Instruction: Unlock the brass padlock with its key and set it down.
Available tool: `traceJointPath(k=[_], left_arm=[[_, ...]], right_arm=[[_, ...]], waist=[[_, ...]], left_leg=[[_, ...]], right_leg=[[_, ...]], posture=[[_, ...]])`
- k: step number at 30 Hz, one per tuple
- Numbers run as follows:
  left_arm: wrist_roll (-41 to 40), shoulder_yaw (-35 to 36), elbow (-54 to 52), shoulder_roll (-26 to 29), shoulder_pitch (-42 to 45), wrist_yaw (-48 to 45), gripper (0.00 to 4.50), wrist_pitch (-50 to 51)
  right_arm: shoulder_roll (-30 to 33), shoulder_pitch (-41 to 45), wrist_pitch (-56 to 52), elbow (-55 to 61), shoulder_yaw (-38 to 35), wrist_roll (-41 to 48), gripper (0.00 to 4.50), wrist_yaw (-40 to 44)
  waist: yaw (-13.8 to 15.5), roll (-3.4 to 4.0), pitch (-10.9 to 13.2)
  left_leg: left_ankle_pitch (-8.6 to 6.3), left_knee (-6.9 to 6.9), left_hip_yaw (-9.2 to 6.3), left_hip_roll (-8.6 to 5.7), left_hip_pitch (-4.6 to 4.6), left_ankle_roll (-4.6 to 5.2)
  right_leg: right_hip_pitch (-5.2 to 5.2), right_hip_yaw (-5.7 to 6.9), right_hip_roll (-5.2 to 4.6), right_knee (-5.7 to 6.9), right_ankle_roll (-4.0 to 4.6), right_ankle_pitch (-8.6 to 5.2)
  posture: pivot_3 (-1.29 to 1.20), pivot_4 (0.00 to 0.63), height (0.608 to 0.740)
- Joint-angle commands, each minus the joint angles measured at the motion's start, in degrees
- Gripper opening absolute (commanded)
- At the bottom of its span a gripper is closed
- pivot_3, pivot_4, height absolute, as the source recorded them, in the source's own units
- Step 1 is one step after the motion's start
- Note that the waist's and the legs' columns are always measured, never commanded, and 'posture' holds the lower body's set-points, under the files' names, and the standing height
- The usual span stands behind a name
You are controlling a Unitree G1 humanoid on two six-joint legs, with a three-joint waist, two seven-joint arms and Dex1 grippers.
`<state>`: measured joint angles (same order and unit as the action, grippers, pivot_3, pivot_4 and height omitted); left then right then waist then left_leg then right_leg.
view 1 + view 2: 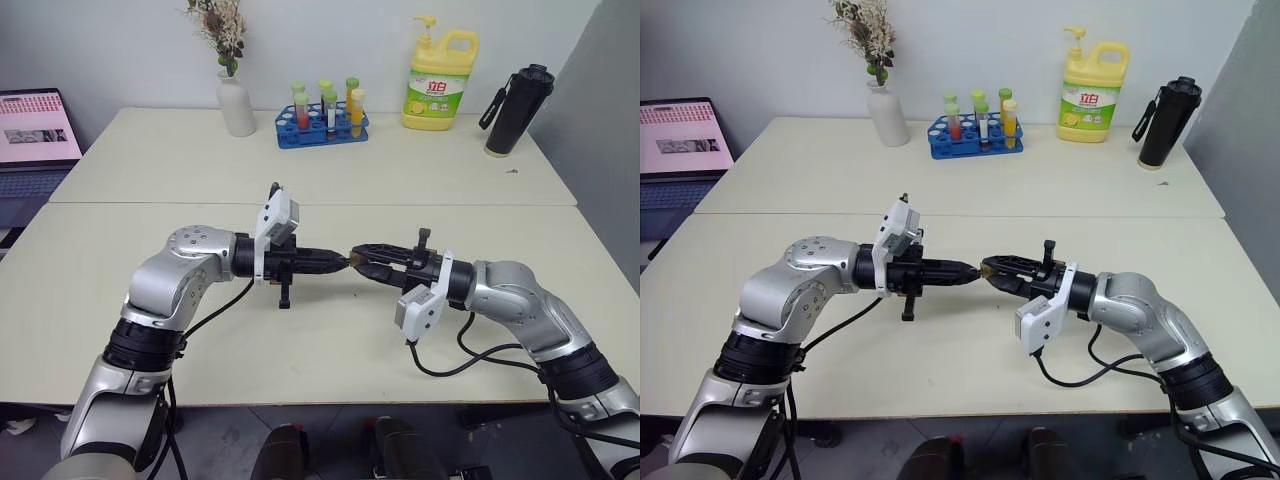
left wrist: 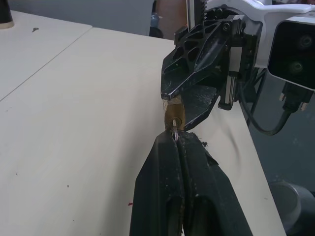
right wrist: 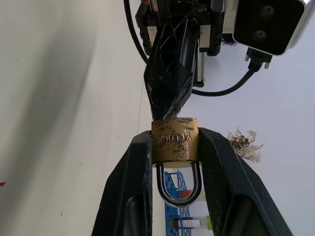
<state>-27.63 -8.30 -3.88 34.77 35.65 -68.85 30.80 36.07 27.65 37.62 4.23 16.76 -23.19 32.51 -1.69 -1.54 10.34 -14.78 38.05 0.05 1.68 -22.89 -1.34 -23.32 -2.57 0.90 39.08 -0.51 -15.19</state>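
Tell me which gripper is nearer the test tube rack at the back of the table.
Left, narrowly. The left gripper sits almost straight in front of the test tube rack; the right gripper, clamping the brass padlock, is just off to the right. Both are far from it.

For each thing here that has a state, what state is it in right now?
brass padlock: shackle closed, body clamped in the right gripper, off the table
key: pinched in the left gripper, at the padlock's bottom
left gripper: jaws shut on the key
right gripper: jaws shut on the padlock
laptop: open, screen lit
black bottle: upright, capped
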Motion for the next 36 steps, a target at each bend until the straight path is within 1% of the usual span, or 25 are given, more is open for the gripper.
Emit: traceJointPath(k=[1, 3, 5, 8, 10, 17, 20, 24, 25, 28, 31, 33, 35, 36], left_arm=[[4.90, 0.27, -0.59, -0.03, 2.16, 0.27, 0.00, -10.30], [8.56, -0.43, -0.45, 0.47, 2.00, -0.30, 0.00, -17.29], [10.63, -0.68, -0.40, 0.47, 1.61, -0.52, 0.00, -21.64], [11.77, -0.92, -1.04, 0.38, 0.63, -0.97, 0.00, -24.80], [14.29, -1.35, -0.12, 0.13, 0.51, -0.38, 0.00, -29.36], [17.03, -1.37, 3.21, -0.86, 0.77, 0.40, 0.00, -35.27], [15.53, -0.75, 2.95, -1.61, 0.29, 1.31, 0.00, -31.70], [12.20, 0.04, 2.35, -2.12, 0.03, 1.94, 0.00, -22.84], [12.35, 0.08, 2.66, -2.17, 0.12, 2.20, 0.00, -22.76], [10.24, 0.36, 2.29, -2.32, 0.48, 2.19, 0.60, -18.42], [9.48, 0.81, 1.87, -2.13, 0.72, 2.70, 1.53, -15.37], [9.02, 0.31, 1.68, -0.10, 0.44, 0.98, 2.16, -12.23], [6.21, 0.84, 0.21, 1.90, -0.58, -0.99, 2.75, -7.34], [5.00, 1.34, -0.40, 2.16, -0.78, -1.03, 2.78, -5.61]], right_arm=[[-0.42, 0.50, -0.52, 3.09, -0.51, 2.98, 0.94, 0.86], [-0.69, 0.24, -1.57, 3.63, -0.54, 3.63, 0.94, 1.05], [-0.89, -0.02, -2.53, 4.07, -0.57, 4.11, 0.94, 1.19], [-1.35, -0.09, -3.19, 4.51, -0.45, 4.29, 0.94, 1.28], [-1.80, 0.02, -3.58, 4.56, -0.29, 4.35, 0.94, 1.31], [-2.11, 0.17, -3.60, 4.68, -0.19, 3.92, 0.94, 1.23], [-2.19, 0.31, -3.62, 4.42, -0.24, 3.89, 0.94, 1.12], [-2.12, 0.38, -3.65, 3.96, -0.34, 4.13, 0.94, 1.14], [-2.12, 0.41, -3.60, 3.86, -0.40, 4.08, 0.94, 1.08], [-1.89, 0.30, -3.31, 3.70, -0.52, 3.84, 0.94, 1.02], [-1.64, 0.10, -3.00, 3.77, -0.62, 3.75, 0.94, 1.16], [-1.53, -0.08, -3.03, 3.89, -0.71, 3.75, 0.94, 1.19], [-1.38, -0.25, -3.19, 4.04, -0.78, 3.75, 0.94, 1.29], [-1.34, -0.28, -3.23, 4.09, -0.79, 3.74, 0.94, 1.32]], waist=[[0.00, 0.00, 0.00], [0.00, 0.00, 0.00], [0.00, 0.00, 0.00], [0.00, 0.00, 0.00], [0.00, 0.00, 0.00], [0.00, 0.00, 0.00], [0.01, 0.00, 0.00], [0.00, 0.00, 0.00], [0.00, 0.00, 0.00], [-0.03, 0.00, 0.00], [-0.01, 0.00, 0.00], [-0.03, 0.00, 0.00], [-0.18, 0.00, 0.00], [-0.18, 0.00, 0.00]], left_leg=[[0.00, 0.00, 0.00, 0.00, 0.00, 0.00], [0.00, 0.00, 0.01, 0.00, 0.00, 0.00], [0.00, 0.00, 0.01, 0.01, 0.00, 0.00], [0.00, 0.00, 0.02, 0.00, 0.00, 0.00], [0.00, 0.00, 0.02, 0.00, 0.00, 0.00], [0.00, 0.00, 0.04, 0.00, 0.00, 0.01], [0.00, 0.00, 0.04, 0.00, 0.00, 0.01], [0.00, 0.00, 0.03, 0.00, 0.00, 0.01], [0.00, 0.00, 0.03, 0.00, 0.00, 0.01], [0.00, 0.00, 0.03, 0.00, 0.00, 0.01], [0.00, 0.00, 0.01, 0.00, 0.00, 0.01], [0.00, 0.00, 0.01, 0.00, 0.00, 0.01], [0.00, 0.00, 0.00, 0.01, 0.00, 0.01], [0.00, -0.01, 0.01, 0.02, 0.02, 0.01]], right_leg=[[0.00, 0.00, 0.00, 0.00, 0.01, 0.01], [0.00, -0.02, 0.00, 0.00, 0.03, 0.01], [0.00, -0.04, 0.00, 0.00, 0.03, 0.02], [0.00, -0.04, 0.00, 0.00, 0.03, 0.02], [0.00, -0.02, 0.00, 0.00, 0.02, 0.01], [0.00, 0.00, 0.00, 0.00, 0.02, 0.01], [0.00, 0.02, 0.00, 0.00, 0.02, 0.02], [0.00, 0.03, 0.01, 0.00, 0.01, 0.01], [0.00, 0.04, 0.01, 0.00, 0.01, 0.01], [0.00, 0.04, 0.01, 0.01, 0.01, 0.01], [0.00, 0.05, 0.01, 0.01, 0.01, 0.01], [0.00, 0.04, 0.01, 0.01, 0.01, 0.01], [0.00, 0.04, 0.01, 0.01, 0.01, 0.01], [0.00, 0.04, 0.03, 0.02, 0.01, 0.01]], posture=[[0.00, 0.150, 0.740], [0.00, 0.150, 0.740], [0.00, 0.150, 0.740], [0.00, 0.150, 0.740], [0.00, 0.150, 0.740], [0.00, 0.150, 0.740], [0.00, 0.150, 0.740], [0.00, 0.150, 0.740], [0.00, 0.150, 0.740], [0.00, 0.150, 0.740], [0.00, 0.150, 0.740], [0.00, 0.150, 0.740], [0.00, 0.150, 0.740], [0.00, 0.150, 0.740]])
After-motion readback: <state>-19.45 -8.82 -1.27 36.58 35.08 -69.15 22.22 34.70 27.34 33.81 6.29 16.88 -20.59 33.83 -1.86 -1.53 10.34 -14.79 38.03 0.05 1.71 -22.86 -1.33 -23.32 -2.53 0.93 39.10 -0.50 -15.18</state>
